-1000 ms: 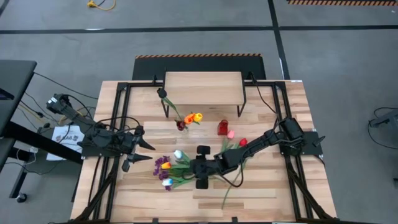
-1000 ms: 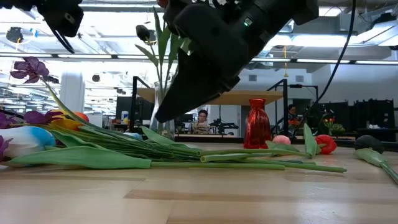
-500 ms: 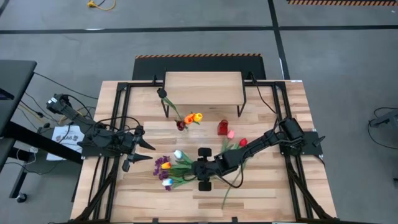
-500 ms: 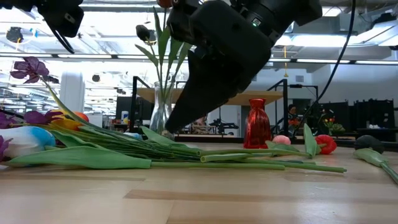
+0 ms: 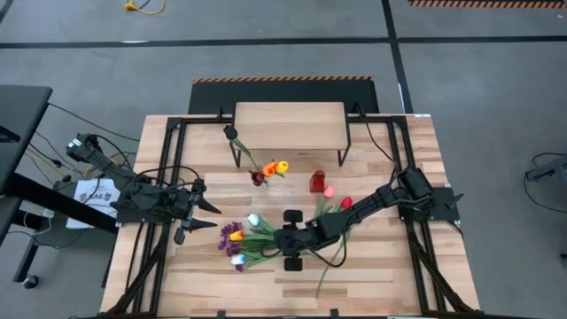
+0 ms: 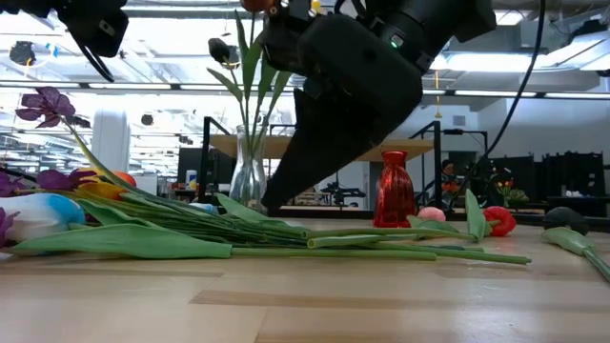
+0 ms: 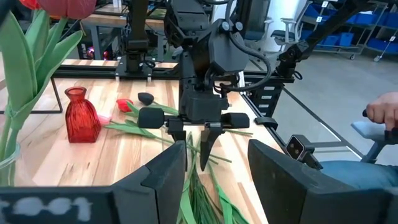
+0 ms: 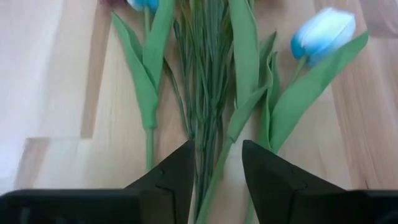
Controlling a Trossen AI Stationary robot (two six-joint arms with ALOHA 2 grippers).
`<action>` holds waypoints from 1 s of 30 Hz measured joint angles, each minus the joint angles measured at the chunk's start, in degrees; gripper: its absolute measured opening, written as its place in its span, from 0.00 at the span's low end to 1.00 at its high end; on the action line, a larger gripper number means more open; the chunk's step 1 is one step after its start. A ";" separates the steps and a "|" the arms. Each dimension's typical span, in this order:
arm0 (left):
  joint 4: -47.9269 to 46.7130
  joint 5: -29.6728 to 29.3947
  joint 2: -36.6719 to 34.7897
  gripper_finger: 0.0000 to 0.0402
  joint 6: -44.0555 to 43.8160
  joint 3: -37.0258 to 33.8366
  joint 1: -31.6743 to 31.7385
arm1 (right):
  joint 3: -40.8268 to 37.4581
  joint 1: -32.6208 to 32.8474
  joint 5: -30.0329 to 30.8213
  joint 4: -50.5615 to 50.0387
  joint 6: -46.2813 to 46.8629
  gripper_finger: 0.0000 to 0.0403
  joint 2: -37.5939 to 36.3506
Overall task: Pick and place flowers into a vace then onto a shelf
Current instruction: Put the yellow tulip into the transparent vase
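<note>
**Over the stems, tool spread**

Across the pale plank worktop (image 5: 381,275) my two dark arms reach inward. At its far edge stands the small shelf with the light wooden top on thin black legs (image 5: 289,125), nothing on it. Loose green-stemmed tulips and purple sprigs (image 5: 248,240) lie bunched near the middle, heads toward my left arm. A clear glass vase (image 6: 248,177) already holds several tulips, and a small red glass vase (image 5: 317,182) stands just beside it. My right tool (image 8: 216,163) is low over the bunch, fingers apart with stems between them, not clamped. My left tool (image 5: 213,215) hangs open above the worktop's left side, empty.
</note>
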 joint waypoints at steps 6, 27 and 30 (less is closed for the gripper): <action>0.00 0.01 0.00 0.41 0.00 0.00 0.00 | -1.91 0.00 -0.35 0.04 0.48 0.31 0.00; -0.01 0.12 0.00 0.41 -0.07 0.02 0.00 | -1.72 -0.73 -0.58 4.66 0.63 0.30 3.77; -0.02 0.13 0.02 0.41 -0.09 0.02 0.00 | -1.74 -0.74 -0.53 4.67 0.63 0.29 4.26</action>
